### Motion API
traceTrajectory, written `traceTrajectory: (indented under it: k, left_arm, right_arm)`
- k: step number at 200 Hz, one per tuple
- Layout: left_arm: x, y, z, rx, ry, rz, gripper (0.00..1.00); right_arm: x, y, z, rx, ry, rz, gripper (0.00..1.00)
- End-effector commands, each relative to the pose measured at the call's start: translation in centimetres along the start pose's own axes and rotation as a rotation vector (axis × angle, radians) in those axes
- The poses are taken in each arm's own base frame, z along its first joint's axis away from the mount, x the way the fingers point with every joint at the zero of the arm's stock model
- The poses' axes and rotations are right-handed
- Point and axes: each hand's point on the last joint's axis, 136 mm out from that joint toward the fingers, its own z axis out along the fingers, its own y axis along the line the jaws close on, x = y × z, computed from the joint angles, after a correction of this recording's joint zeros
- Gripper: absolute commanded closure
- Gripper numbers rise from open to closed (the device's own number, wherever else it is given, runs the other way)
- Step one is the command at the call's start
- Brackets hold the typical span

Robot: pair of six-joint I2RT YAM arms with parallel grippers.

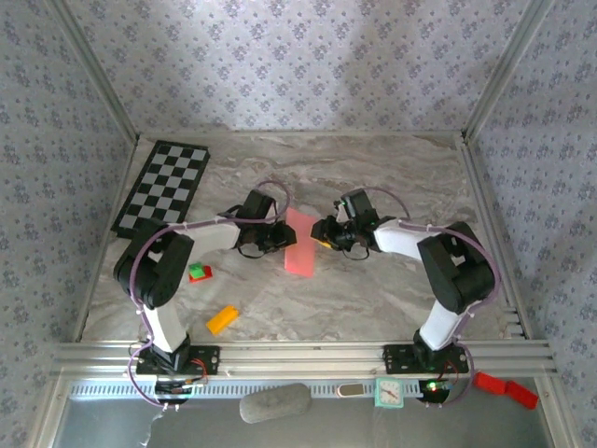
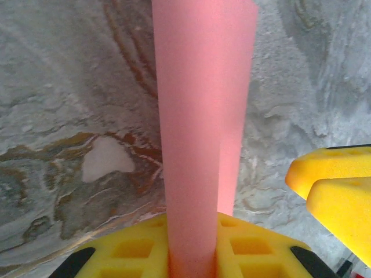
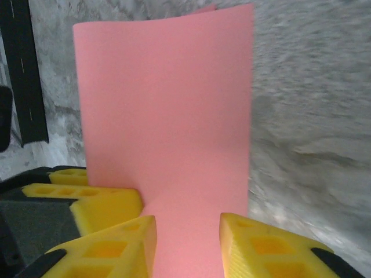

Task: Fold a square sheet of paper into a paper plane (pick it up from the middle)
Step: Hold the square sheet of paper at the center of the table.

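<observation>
Paper: pink sheet (image 1: 300, 243) (image 2: 197, 116) (image 3: 168, 104), doubled over into a long strip, held up over the middle of the tabletop (image 1: 373, 299) between both claws.
Left claw (image 1: 280, 234) (image 2: 191, 246): clamped on the sheet, which rises from between its yellow pads.
Right claw (image 1: 323, 231) (image 3: 188, 243): narrow, a finger on either side of the sheet's lower part; I cannot tell whether it pinches.
Nearby: orange block (image 1: 222, 319) near the left arm.

Grey-lilac wallpaper (image 1: 298, 65) with a small floral print covers the walls on three sides, lit softly and evenly. A pale marbled tabletop (image 1: 373, 299) with brownish veins sits between them, bordered by aluminium rails (image 1: 298, 355) and slanting corner posts (image 1: 93, 75).
</observation>
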Motion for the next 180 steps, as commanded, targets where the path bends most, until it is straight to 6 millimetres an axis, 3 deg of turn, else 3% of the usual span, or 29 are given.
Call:
traceTrajectory:
  k: [1,53,101,135,180]
  left_arm:
    - [0.2,1.4,0.5,-0.043,0.007,-0.001,0.80]
    - [0.1,2.0,0.5,-0.065,0.003,-0.002,0.81]
    - [0.2,2.4,0.2,-0.097,0.006,-0.012,0.79]
    - [0.1,2.8,-1.3,-0.164,-0.010,-0.027,0.66]
    - [0.1,3.3,-2.8,-0.241,-0.021,-0.035,0.48]
  right_arm:
    - [0.6,0.1,1.2,0.036,0.051,-0.016,0.72]
    - [1.6,-1.3,3.5,0.115,0.132,-0.012,0.79]
    - [2.4,-3.2,4.1,0.213,0.175,0.009,0.81]
    - [2.7,-4.3,3.7,0.296,0.188,0.034,0.81]
    - [2.5,-3.2,3.9,0.270,0.189,0.044,0.81]
